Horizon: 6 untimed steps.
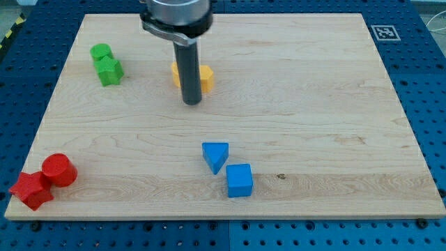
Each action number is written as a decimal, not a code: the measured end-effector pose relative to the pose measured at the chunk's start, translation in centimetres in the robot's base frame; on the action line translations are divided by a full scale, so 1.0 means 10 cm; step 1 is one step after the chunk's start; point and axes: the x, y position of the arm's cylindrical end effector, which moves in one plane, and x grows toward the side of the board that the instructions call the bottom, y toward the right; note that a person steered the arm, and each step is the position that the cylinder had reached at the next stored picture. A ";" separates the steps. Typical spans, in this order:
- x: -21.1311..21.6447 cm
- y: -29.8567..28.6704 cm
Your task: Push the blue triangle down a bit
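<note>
Blocks sit scattered on a pale wooden board, which rests on a blue perforated table. My tip stands a little above the board's centre, at the lower end of a dark upright rod; it is a plain rod end with nothing to spread or pinch, and it grips nothing. Whether it touches the board I cannot tell.

Just behind the rod, at 12 o'clock from my tip, lie two yellow blocks, partly hidden by the rod, their shapes unclear. My tip appears just beside them, but contact cannot be told.

Blue triangle lies below the board's centre, at about 5 o'clock from my tip and well apart from it, with bare wood between them. Its point faces the view's bottom. At 5 o'clock from the triangle, just beside it and perhaps touching at a corner, sits a blue cube.

At 10 o'clock from my tip, near the board's upper left, two green blocks stand together: a green cylinder and, touching it at 5 o'clock, a green star.

At the lower left corner, a red cylinder touches a red star at its 8 o'clock.

A black-and-white marker sits off the board's upper right corner.
</note>
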 end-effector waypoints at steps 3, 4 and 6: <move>0.57 0.06; 0.59 0.06; 0.86 0.29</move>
